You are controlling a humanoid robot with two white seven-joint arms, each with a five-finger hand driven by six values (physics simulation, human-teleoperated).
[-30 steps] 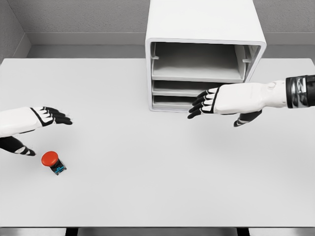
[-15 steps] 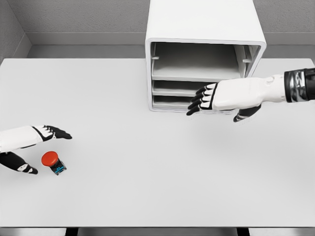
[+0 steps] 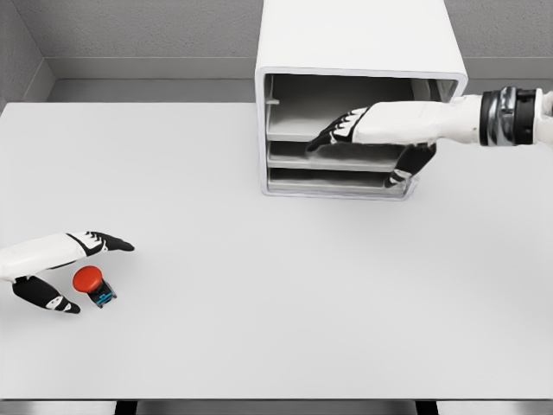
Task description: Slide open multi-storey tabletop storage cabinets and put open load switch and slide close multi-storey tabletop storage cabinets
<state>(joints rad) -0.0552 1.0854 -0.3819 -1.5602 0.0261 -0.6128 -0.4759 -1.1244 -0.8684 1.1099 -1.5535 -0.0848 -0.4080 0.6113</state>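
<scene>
White three-tier cabinet open-fronted; red-capped switch front-left on table.

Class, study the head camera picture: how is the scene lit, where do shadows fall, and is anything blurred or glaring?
Head view: soft, even light and no glare on the white table; only faint shadows under the right hand and beside the red load switch; the storage cabinet is darker inside its shelves; everything is sharp, with no motion blur, even the left hand.
</scene>
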